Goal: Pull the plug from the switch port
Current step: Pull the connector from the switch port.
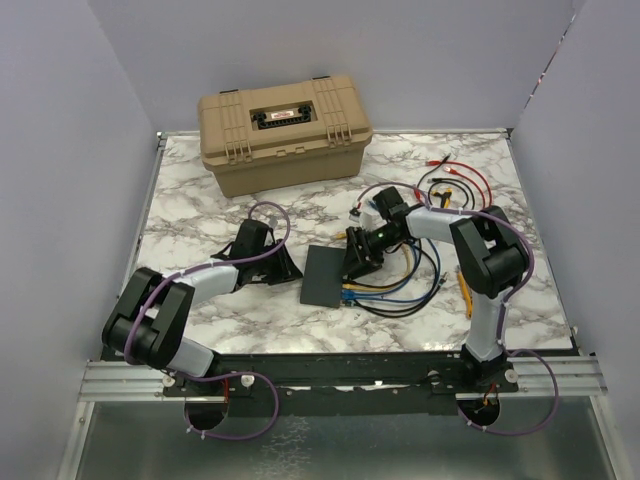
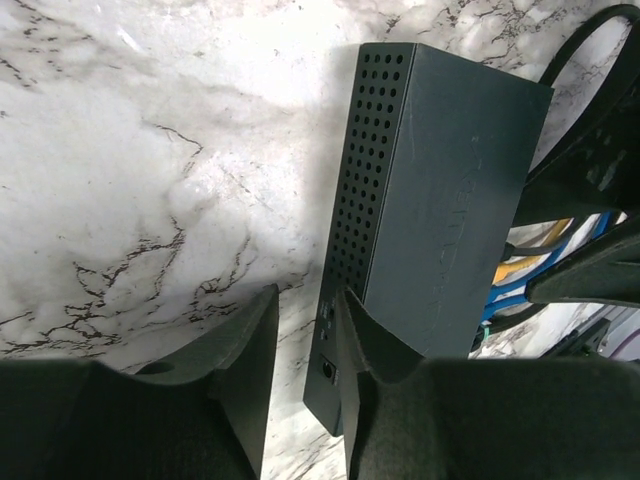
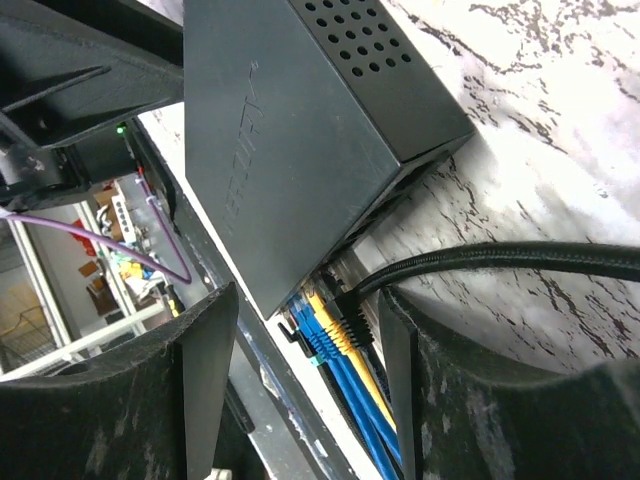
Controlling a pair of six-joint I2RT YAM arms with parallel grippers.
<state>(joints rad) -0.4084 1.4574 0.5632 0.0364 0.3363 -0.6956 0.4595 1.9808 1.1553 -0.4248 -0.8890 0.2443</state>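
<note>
Blue, yellow and black plugs [image 3: 335, 325] sit in the right-hand edge of the switch [image 3: 300, 150], directly between the spread fingers [image 3: 205, 380] of the right tool [image 3: 305, 300], which grips nothing I can see. The switch lies flat in the middle of the tabletop [image 1: 200, 210], and its cables [image 3: 520, 258] lead off right, so the pull goes that way. On its far, left side the left tool [image 2: 307, 295] shows a narrow gap; pinching or not, I cannot tell.

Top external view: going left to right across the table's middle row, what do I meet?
Left arm's black fingers → thin flat matte-black rectangular switch → right arm's black fingers → loose loops of blue and black cables → right arm's upright grey-and-black link.
</note>
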